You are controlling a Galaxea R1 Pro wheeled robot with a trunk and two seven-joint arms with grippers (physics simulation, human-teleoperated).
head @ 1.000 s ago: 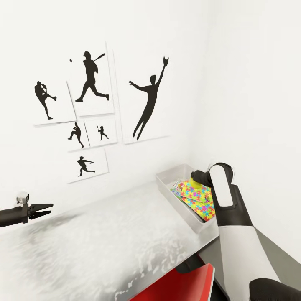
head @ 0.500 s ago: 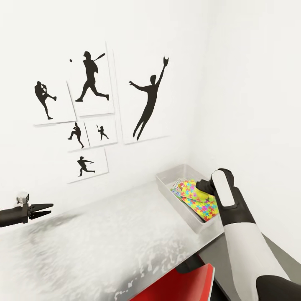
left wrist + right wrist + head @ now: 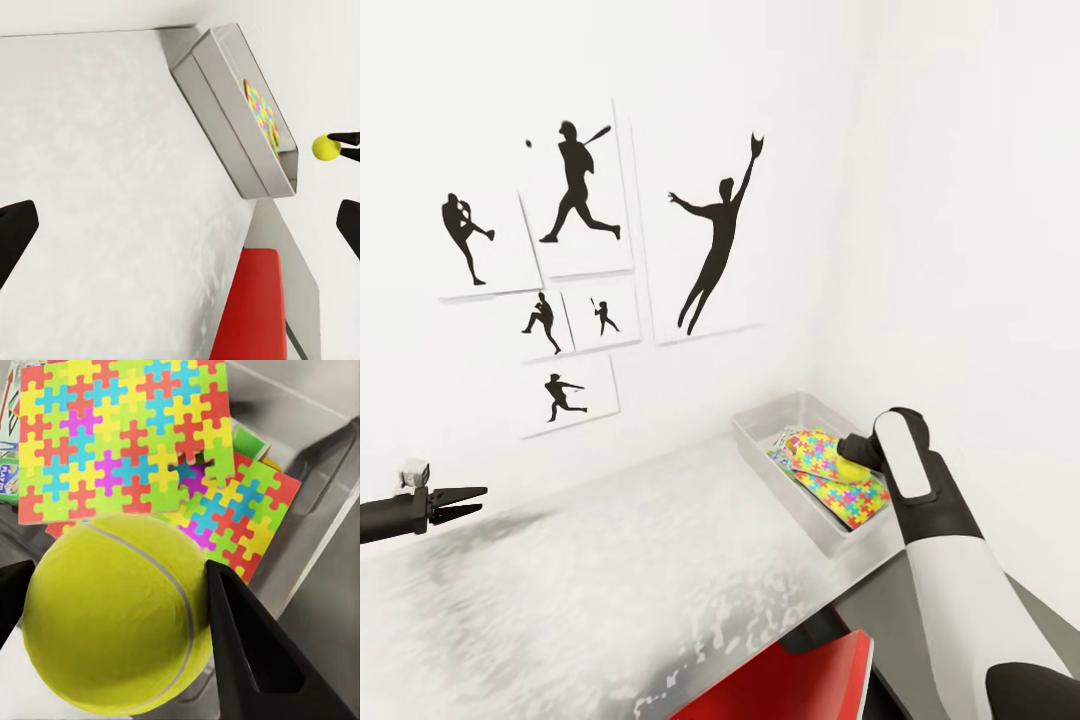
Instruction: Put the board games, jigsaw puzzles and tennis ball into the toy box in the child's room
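Observation:
My right gripper (image 3: pixel 850 458) is shut on the yellow-green tennis ball (image 3: pixel 854 466), held just above the near end of the light grey toy box (image 3: pixel 790 505) on the table (image 3: pixel 610 560). In the right wrist view the tennis ball (image 3: pixel 112 622) sits between both fingers (image 3: pixel 247 645), over two multicolour jigsaw puzzles (image 3: pixel 112 442) lying in the box. A board game's edge (image 3: pixel 7 457) peeks out beneath them. My left gripper (image 3: pixel 472 501) hovers open over the table's left end, far from the box. In the left wrist view the toy box (image 3: pixel 240 127) and the ball (image 3: pixel 325 147) show ahead.
A red chair (image 3: pixel 780 680) stands tucked at the table's near edge. The white wall behind carries black baseball silhouette pictures (image 3: pixel 580 190). The box sits in the corner against the right-hand wall. A lower dark grey side section (image 3: pixel 880 620) lies beside my right arm.
My right arm has shifted to the right and slightly down with the tennis ball, now over the nearer part of the box. The left arm has stayed still.

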